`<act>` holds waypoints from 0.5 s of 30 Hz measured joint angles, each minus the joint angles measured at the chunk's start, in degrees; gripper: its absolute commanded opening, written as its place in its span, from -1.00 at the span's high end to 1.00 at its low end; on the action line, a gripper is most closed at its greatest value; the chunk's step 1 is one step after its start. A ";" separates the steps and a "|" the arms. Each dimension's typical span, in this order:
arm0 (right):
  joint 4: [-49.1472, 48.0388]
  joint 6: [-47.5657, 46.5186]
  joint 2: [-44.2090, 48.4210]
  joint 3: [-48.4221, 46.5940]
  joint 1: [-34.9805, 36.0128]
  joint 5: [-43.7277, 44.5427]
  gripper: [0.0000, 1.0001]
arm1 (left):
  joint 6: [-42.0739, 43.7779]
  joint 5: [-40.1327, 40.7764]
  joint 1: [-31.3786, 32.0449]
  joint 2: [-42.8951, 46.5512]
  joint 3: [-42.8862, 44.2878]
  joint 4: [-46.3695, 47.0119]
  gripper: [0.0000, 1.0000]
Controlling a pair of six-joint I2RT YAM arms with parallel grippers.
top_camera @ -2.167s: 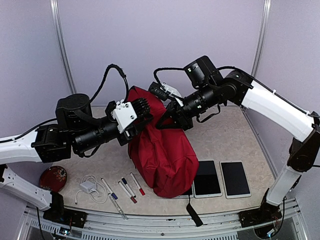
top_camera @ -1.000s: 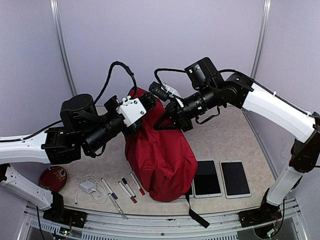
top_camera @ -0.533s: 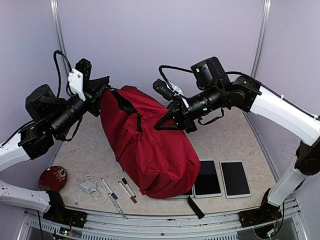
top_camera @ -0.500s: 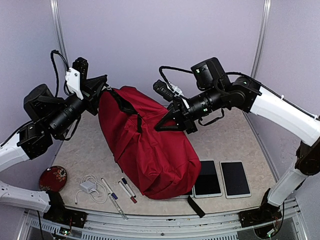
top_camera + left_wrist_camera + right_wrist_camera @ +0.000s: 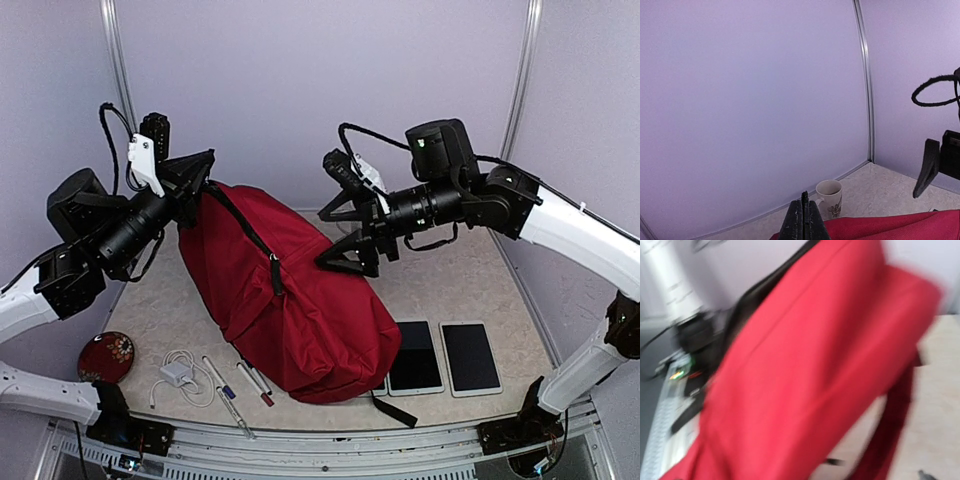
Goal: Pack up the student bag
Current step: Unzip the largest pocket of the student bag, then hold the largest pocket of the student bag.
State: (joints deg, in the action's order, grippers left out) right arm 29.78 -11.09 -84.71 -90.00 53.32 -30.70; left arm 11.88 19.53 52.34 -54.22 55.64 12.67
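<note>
The left end effector (image 5: 197,172) has its fingers pressed together on the top corner of the student bag (image 5: 290,300), next to a black strap, and holds that end up off the surface (image 5: 450,280). The dark-red bag slopes down and away from it toward the near edge, with its lower end resting on the surface.

The right end effector (image 5: 332,240) has its fingers spread wide apart and holds nothing. It hovers just beside the bag's upper flank, and its own camera shows mostly blurred red fabric.

Pens (image 5: 252,380) and two tablets (image 5: 415,355) lie close against the bag's lower end, well below both end effectors.

Likely risks: the bag hangs from one small pinch, so the fabric could slip free and the bag could slump onto the pens or tablets. The spread fingers could also snag a strap instead of reaching the bag's opening, which is not visible here.
</note>
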 measured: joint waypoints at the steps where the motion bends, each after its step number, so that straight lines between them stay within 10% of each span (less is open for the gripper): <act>1: -0.72 0.92 0.26 -0.44 0.00 2.03 -1.00 | -0.07 0.11 0.68 -0.39 0.00 0.22 1.00; 15: -2.01 9.44 -10.75 -29.22 8.41 23.74 -0.94 | -6.60 0.28 5.46 -6.80 2.64 7.08 1.00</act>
State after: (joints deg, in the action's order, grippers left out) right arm 27.77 -1.65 -95.46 -119.22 61.73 -6.96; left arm 5.28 19.81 57.80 -61.01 58.28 19.75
